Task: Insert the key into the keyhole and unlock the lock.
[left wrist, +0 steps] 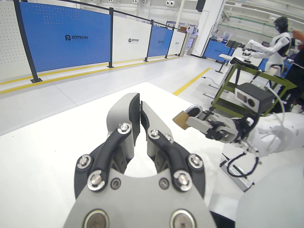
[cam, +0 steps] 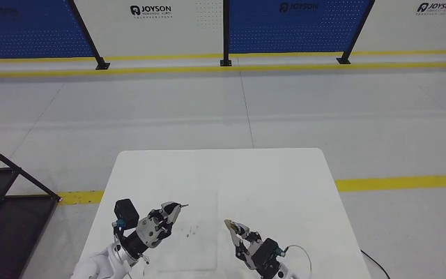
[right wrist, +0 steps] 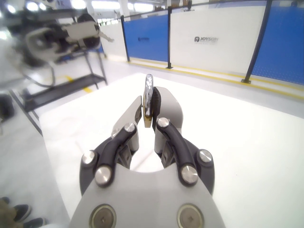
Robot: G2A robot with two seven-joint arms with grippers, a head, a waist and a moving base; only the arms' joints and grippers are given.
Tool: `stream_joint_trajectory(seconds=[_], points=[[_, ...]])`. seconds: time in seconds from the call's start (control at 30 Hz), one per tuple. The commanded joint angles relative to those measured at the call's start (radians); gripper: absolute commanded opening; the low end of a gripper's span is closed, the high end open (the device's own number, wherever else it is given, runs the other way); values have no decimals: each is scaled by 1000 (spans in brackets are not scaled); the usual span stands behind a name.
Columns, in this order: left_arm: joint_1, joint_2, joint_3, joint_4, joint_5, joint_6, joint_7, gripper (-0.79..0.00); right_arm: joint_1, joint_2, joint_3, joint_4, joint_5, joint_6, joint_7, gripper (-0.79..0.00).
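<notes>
In the top view my left gripper hovers over the near left part of the white table. It is shut on a small silver key whose blade points toward the table's middle. In the right wrist view the key sticks out of that gripper's fingers. My right gripper is shut on a brass padlock, silver shackle pointing up and back toward the wrist. From the left wrist view, the padlock juts out of the right gripper, a short gap from my left fingertips.
A faint thin mat lies on the table under the grippers. A black frame stands off the table's left edge, and a green cart stands beyond its right side. The far half of the table is bare.
</notes>
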Motion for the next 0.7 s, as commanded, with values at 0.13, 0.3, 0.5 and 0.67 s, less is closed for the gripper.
stream_joint_trajectory(seconds=[0.13, 0.3, 0.5, 0.67], points=[[0, 0, 0, 0, 0, 0, 0, -785, -41, 24, 62, -39, 8, -125, -89, -785], [0, 0, 0, 0, 0, 0, 0, -785, -41, 24, 62, -39, 8, -125, -89, -785], [0, 0, 0, 0, 0, 0, 0, -785, -41, 24, 62, -39, 8, -125, -89, -785], [-48, -3, 54, 16, -122, -25, -34, -785, 17, 15, 33, -40, 177, -223, -74, -785]])
